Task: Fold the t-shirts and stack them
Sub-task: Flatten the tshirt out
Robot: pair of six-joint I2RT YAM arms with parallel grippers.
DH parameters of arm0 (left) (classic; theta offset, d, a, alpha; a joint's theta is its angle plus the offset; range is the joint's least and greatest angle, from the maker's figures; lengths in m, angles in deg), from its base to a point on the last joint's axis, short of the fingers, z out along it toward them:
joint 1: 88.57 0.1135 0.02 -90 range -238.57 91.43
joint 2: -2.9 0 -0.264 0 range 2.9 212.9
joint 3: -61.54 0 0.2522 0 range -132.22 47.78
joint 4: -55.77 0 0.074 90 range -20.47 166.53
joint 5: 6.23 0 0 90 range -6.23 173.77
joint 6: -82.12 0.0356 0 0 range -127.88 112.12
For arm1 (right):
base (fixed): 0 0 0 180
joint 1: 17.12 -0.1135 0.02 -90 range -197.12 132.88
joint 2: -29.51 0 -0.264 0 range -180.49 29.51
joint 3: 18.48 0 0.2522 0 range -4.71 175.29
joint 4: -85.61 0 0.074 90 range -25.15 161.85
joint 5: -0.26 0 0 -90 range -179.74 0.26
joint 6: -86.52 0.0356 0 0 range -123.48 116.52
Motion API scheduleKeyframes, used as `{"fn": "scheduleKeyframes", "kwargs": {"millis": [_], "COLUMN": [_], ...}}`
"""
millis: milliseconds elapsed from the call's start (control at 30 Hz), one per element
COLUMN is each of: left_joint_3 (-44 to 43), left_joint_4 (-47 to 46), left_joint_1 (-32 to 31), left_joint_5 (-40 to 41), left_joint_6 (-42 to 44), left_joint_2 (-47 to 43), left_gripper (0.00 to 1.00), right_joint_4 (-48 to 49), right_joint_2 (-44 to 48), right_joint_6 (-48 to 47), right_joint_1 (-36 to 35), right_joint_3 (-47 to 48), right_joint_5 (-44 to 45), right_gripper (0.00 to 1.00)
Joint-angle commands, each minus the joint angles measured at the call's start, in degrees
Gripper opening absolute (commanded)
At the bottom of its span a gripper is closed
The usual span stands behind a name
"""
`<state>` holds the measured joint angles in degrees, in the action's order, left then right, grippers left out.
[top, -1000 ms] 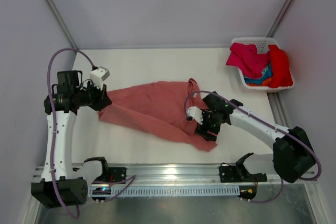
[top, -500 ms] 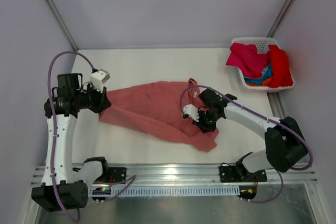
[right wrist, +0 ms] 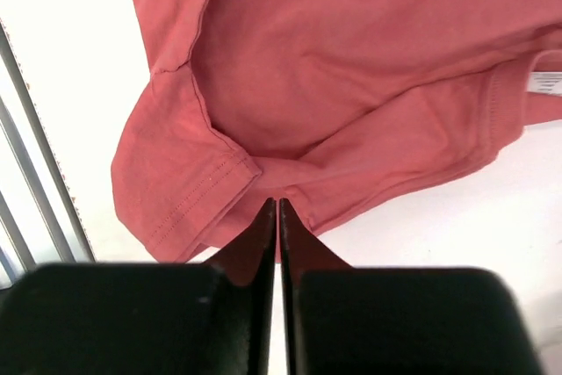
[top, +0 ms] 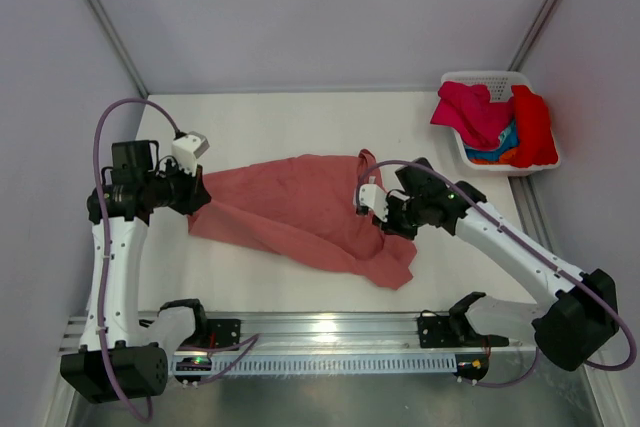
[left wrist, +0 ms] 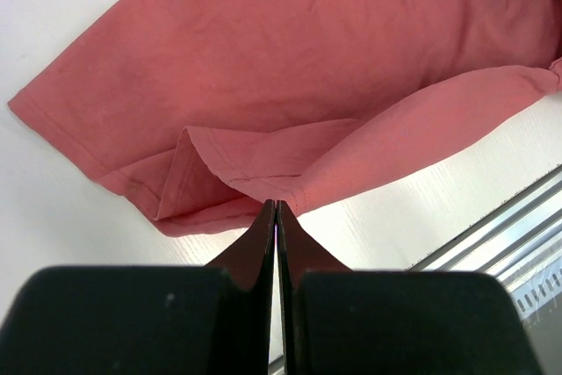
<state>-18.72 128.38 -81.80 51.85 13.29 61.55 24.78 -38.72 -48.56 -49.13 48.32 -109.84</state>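
A salmon t-shirt (top: 300, 207) lies crumpled across the middle of the white table. My left gripper (top: 200, 194) is shut on the shirt's left edge; in the left wrist view the closed tips (left wrist: 277, 205) pinch a fold of the salmon t-shirt (left wrist: 307, 59). My right gripper (top: 385, 219) is shut on the shirt's right side. In the right wrist view its tips (right wrist: 277, 204) bite into bunched fabric of the salmon t-shirt (right wrist: 351, 59) beside a stitched sleeve hem. Magenta (top: 470, 112), red (top: 535, 127), blue (top: 503, 139) and orange (top: 487, 158) t-shirts lie heaped at the back right.
A white plastic basket (top: 497, 77) at the back right corner holds the heaped shirts. A metal rail (top: 330, 327) runs along the table's near edge between the arm bases. Grey walls close in the left, back and right sides.
My right gripper has shut on the shirt and shifted from its near right corner back toward the collar side. The left gripper has held its grip in place.
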Motion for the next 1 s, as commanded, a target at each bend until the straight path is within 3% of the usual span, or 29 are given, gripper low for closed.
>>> {"fn": "scheduleKeyframes", "kwargs": {"millis": [0,100,133,567,900,933,967], "left_joint_3": [0.32,0.76,0.84,2.16,2.95,3.04,3.13], "left_joint_4": [-2.42,-2.69,-2.69,-2.78,-3.39,-3.30,-3.39], "left_joint_1": [0.18,0.27,0.27,0.27,0.27,0.27,0.27], "left_joint_5": [0.46,0.37,0.37,0.46,0.63,0.55,0.55], "left_joint_6": [-0.95,-0.95,-0.95,-1.13,-1.39,-1.31,-1.31], "left_joint_2": [-0.73,-1.00,-1.00,-1.08,-1.00,-1.00,-1.00], "left_gripper": [0.00,0.00,0.00,0.00,0.00,0.00,0.00], "right_joint_4": [1.02,0.49,0.66,2.60,1.98,1.98,1.72], "right_joint_2": [0.74,-2.60,-3.31,-12.98,-15.09,-15.18,-15.27], "right_joint_6": [0.08,0.69,0.96,0.43,0.08,0.08,-0.09], "right_joint_1": [0.11,0.11,0.11,0.19,0.11,0.19,0.19], "right_joint_3": [2.25,1.11,0.67,-1.00,-1.62,-1.71,-1.71], "right_joint_5": [-0.55,-1.00,-1.17,-3.72,-4.16,-4.16,-4.25], "right_gripper": [0.10,0.72,0.73,0.70,0.66,0.63,0.40]}}
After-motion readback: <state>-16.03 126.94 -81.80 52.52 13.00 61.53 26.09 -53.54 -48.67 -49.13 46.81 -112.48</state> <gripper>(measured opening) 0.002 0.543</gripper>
